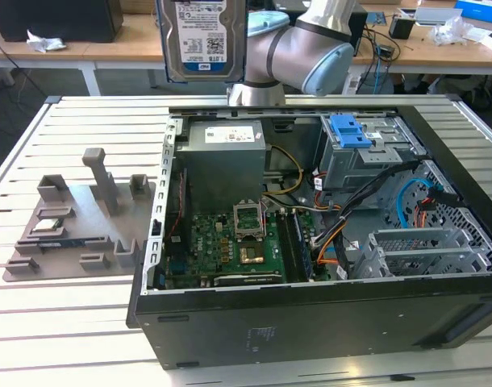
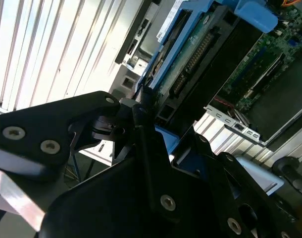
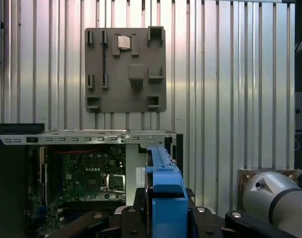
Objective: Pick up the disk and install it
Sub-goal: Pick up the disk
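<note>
Above the slatted bench (image 1: 68,322) and open case (image 1: 310,330), my tool (image 3: 166,208) clamps the disk (image 1: 204,40) upright, long axis vertical, drive cage (image 1: 359,165) below.

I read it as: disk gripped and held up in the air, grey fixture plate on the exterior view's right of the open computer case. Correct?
Not quite: the grey fixture plate lies on the exterior view's left of the computer case, as the exterior view shows. The rest stands: the gripper is shut on the disk, held up in the air.
</note>
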